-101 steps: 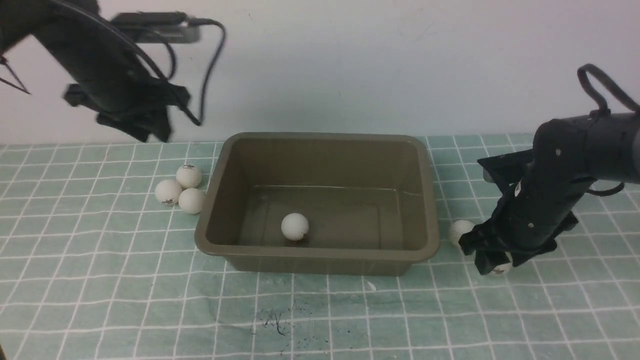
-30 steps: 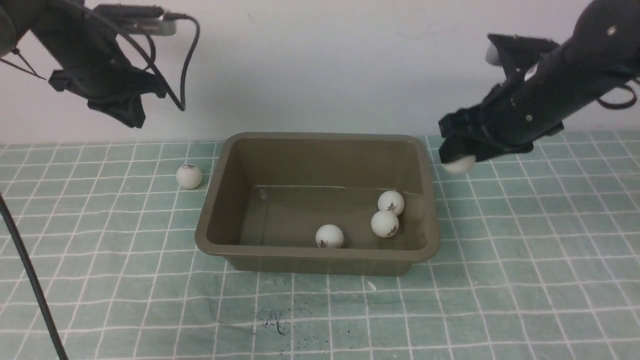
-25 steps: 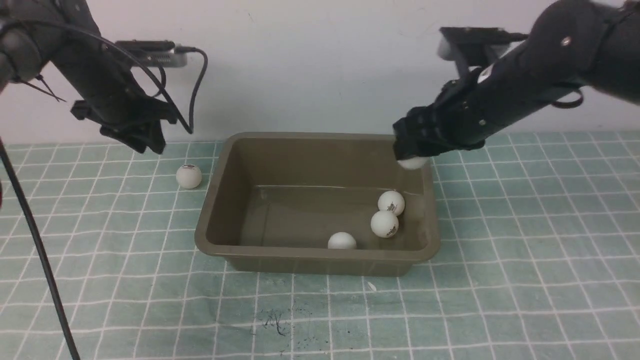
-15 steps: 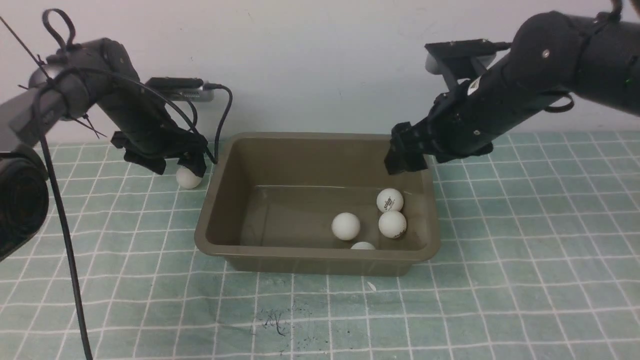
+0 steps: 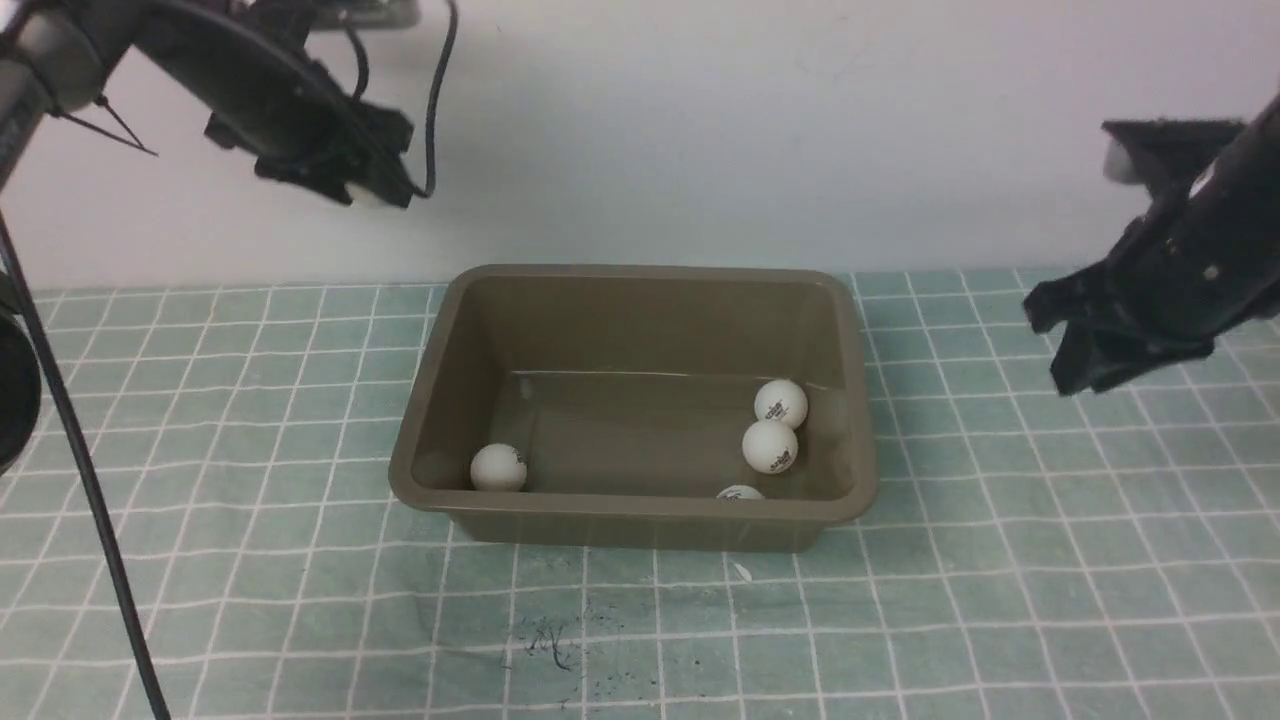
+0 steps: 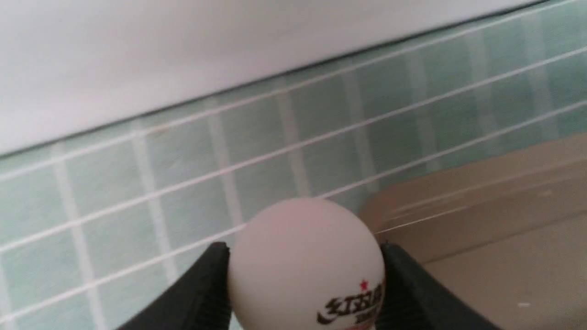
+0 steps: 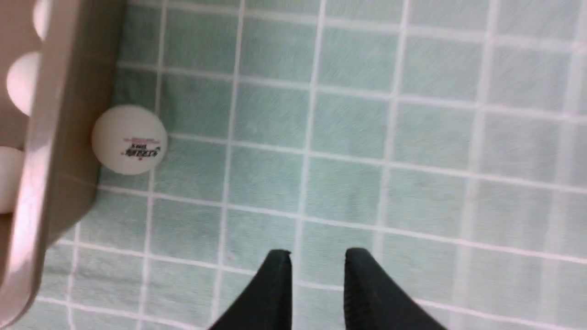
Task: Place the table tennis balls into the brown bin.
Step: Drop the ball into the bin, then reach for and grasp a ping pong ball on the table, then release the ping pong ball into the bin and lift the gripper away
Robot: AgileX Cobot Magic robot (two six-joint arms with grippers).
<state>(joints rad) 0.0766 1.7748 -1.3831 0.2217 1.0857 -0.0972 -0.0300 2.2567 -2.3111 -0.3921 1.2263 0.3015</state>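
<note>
The brown bin (image 5: 620, 525) sits mid-table with several table tennis balls inside: one in its near left corner (image 5: 498, 467) and three by its right wall (image 5: 770, 446). High above the cloth, up and left of the bin, my left gripper (image 5: 370, 195) is shut on a white logo ball (image 6: 305, 261) pinched between both fingers (image 6: 206, 284). My right gripper (image 5: 1050, 345) hangs right of the bin, fingers a narrow gap apart with nothing between them (image 7: 318, 254). Another ball (image 7: 128, 140) rests on the cloth against the bin's outer wall (image 7: 50, 137); the front view does not show it.
A green checked cloth (image 5: 1000, 600) covers the table, with dark scuff marks (image 5: 545, 640) in front of the bin. A white wall (image 5: 700, 130) runs along the back. A black cable (image 5: 90, 500) hangs down at the left.
My left gripper has risen off the cloth left of the bin with the ball. My right arm has pulled back rightward from over the bin. One ball rolled to the bin's left corner.
</note>
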